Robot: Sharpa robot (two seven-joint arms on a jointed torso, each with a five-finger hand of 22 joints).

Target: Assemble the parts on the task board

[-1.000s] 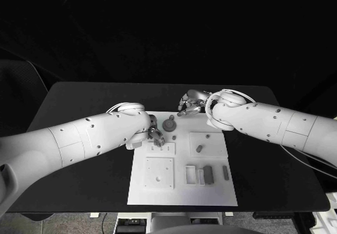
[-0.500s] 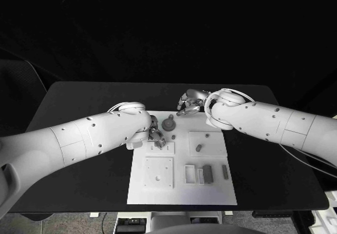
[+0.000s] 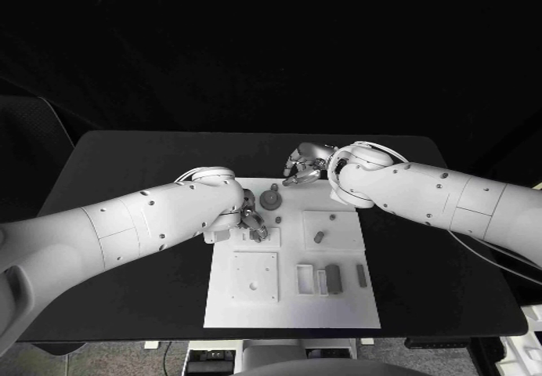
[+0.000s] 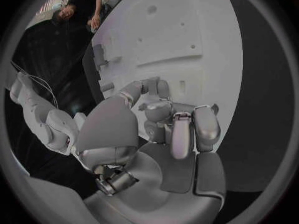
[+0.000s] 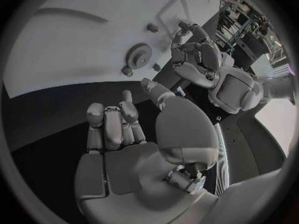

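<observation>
The white task board (image 3: 339,309) lies in the middle of the black table. A grey gear (image 3: 271,200) sits near its far edge, also seen from the right wrist as the gear (image 5: 137,54). My left hand (image 3: 250,218) hovers over the board's far-left raised plate (image 3: 266,240). Its fingers (image 4: 181,129) are curled in against the thumb, and whether they pinch a small part is hidden. My right hand (image 3: 305,165) hangs just beyond the board's far edge, fingers (image 5: 112,122) curled in with nothing in them. A small peg (image 3: 321,236) stands on the far-right plate.
A square plate (image 3: 255,276) lies at the board's near left. Beside it are a white slotted holder (image 3: 306,280), a grey block (image 3: 334,278) and a thin grey bar (image 3: 363,274). Bare black table (image 3: 124,258) surrounds the board on both sides.
</observation>
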